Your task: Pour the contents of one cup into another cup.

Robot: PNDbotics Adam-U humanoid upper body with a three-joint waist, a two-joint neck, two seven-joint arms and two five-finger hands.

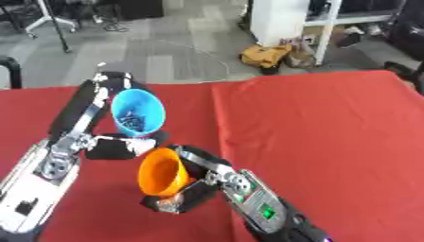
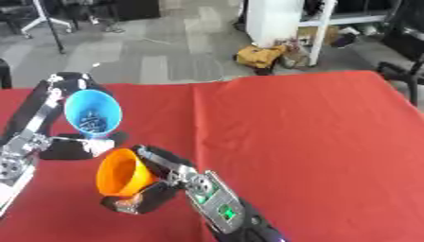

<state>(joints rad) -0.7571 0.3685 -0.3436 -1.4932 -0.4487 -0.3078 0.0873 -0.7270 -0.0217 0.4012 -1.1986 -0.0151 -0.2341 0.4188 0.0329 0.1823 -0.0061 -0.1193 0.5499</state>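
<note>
Nearest to us, our right hand (image 1: 186, 191) comes up from the lower edge with its fingers curled round the orange cup (image 1: 162, 171), which is tipped so its mouth faces our left. Just above it, our left hand (image 1: 108, 142) is clamped on the blue cup (image 1: 138, 112), tilted toward us so we see small dark bits lying inside it. Both cups look like smooth plastic cones, wide at the rim, and their rims stand close together, the blue one higher. Under both hands spreads a red cloth (image 1: 323, 132) with a crease running down its middle. Beyond the table's far edge we see grey floor (image 1: 174, 42), a yellow bag (image 1: 265, 56) and a white cabinet (image 1: 278, 19).
</note>
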